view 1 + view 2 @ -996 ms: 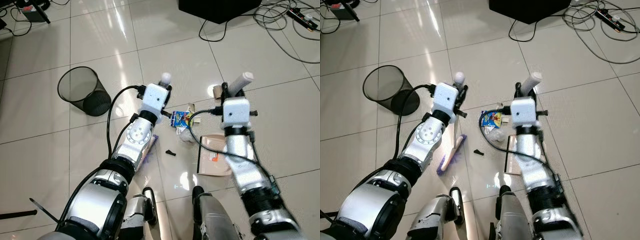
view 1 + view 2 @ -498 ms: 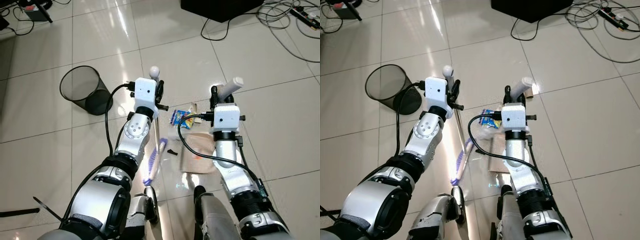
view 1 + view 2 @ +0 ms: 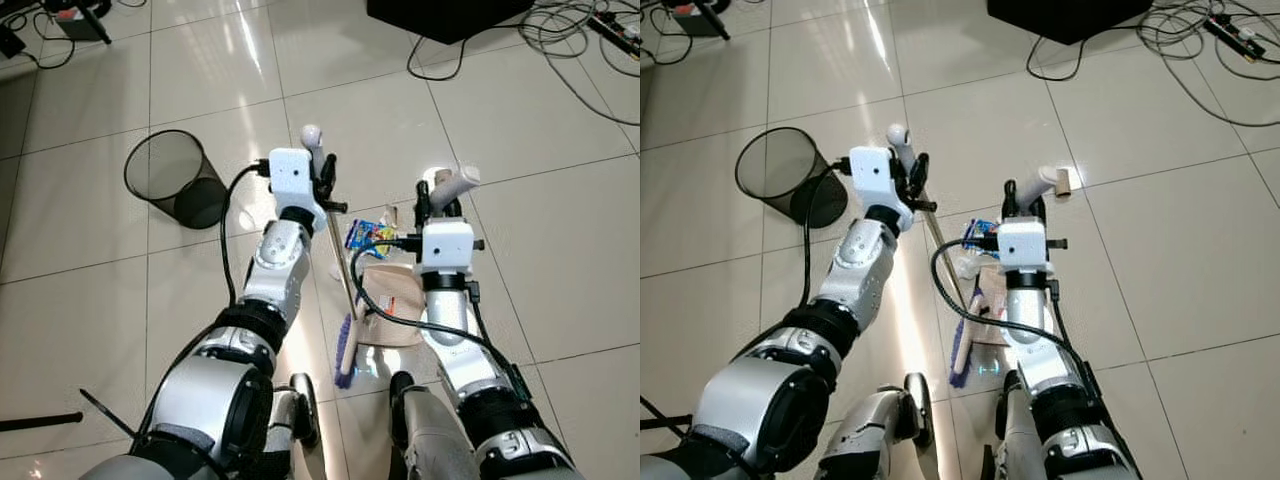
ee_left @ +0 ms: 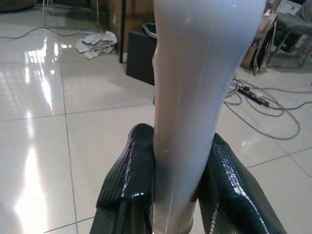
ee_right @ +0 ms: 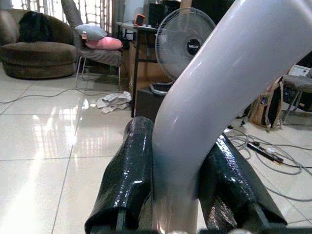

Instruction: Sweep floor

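My left gripper (image 3: 320, 172) is shut on the white handle of a broom (image 3: 337, 255); its black fingers (image 4: 130, 168) clamp the handle on both sides. The broom's purple bristle head (image 3: 345, 356) rests on the tiles against the left edge of a tan dustpan (image 3: 393, 312). My right gripper (image 3: 438, 196) is shut on the dustpan's bent white handle (image 5: 214, 97), fingers (image 5: 127, 170) pressed to it. A blue snack wrapper (image 3: 367, 236) and crumpled white paper (image 3: 971, 266) lie just beyond the dustpan, between my arms.
A black mesh bin (image 3: 172, 181) stands upright on the tiles to the left of my left arm. Cables (image 3: 575, 45) and a black box (image 3: 450, 15) are at the far right. A small cardboard tube (image 3: 1061, 181) lies by my right gripper. Open tile stretches left and right.
The broom head has swung rightward across the tiles, up to the dustpan. The dustpan has shifted left.
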You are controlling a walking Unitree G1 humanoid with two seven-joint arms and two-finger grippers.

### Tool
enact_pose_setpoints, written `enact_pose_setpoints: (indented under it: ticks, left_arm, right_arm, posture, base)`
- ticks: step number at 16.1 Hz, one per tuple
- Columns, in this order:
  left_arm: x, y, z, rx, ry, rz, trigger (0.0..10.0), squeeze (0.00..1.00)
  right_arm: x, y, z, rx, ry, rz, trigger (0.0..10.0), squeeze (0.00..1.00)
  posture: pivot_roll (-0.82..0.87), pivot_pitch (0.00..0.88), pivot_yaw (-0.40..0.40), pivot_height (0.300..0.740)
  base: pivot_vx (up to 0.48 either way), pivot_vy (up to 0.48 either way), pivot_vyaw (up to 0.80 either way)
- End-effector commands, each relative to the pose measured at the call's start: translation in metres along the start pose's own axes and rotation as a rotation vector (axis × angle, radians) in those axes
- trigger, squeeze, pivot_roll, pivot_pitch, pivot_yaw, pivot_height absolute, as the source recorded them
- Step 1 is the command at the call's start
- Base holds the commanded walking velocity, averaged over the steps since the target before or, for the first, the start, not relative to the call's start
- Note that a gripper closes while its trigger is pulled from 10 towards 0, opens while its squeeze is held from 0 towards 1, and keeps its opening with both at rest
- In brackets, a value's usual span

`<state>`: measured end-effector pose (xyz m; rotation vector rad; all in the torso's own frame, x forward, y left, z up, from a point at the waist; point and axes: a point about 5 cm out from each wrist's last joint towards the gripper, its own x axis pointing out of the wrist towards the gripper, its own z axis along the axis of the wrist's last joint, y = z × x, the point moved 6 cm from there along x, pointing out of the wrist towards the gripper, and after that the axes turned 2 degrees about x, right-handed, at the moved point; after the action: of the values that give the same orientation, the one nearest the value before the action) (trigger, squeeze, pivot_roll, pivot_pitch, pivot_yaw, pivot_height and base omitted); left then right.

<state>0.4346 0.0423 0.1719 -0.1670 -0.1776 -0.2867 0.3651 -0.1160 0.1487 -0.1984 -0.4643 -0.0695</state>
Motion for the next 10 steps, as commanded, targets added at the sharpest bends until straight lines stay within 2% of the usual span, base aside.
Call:
enact_pose_setpoints:
  ticks: [1, 5, 7, 9, 10]
  left_arm:
    - [0.001, 0.0, 0.0, -0.07, -0.001, 0.005, 10.0, 0.0]
    - [0.01, -0.004, 0.028, -0.098, -0.087, -0.044, 10.0, 0.0]
    - [0.012, -0.015, 0.047, -0.063, -0.145, -0.159, 10.0, 0.0]
    - [0.012, -0.015, 0.061, 0.013, -0.184, -0.247, 10.0, 0.0]
    - [0.012, -0.01, 0.069, 0.045, -0.2, -0.265, 10.0, 0.0]
  right_arm:
    - [-0.022, 0.003, -0.033, -0.007, 0.147, 0.009, 10.0, 0.0]
    - [-0.021, 0.004, -0.034, -0.007, 0.151, 0.01, 10.0, 0.0]
    - [-0.023, 0.004, -0.037, -0.009, 0.159, 0.012, 10.0, 0.0]
    - [-0.02, 0.0, -0.036, -0.005, 0.155, 0.006, 10.0, 0.0]
    - [-0.019, -0.004, -0.037, 0.002, 0.155, -0.003, 10.0, 0.0]
  posture:
    - [0.1, 0.342, 0.159, 0.74]
    - [0.1, 0.344, 0.165, 0.74]
    - [0.1, 0.314, 0.163, 0.74]
    - [0.1, 0.287, 0.156, 0.74]
    - [0.1, 0.279, 0.153, 0.74]
  base:
    - [0.0, 0.0, 0.0]
    - [0.0, 0.0, 0.0]
    - [0.0, 0.0, 0.0]
    - [0.0, 0.0, 0.0]
    - [0.0, 0.0, 0.0]
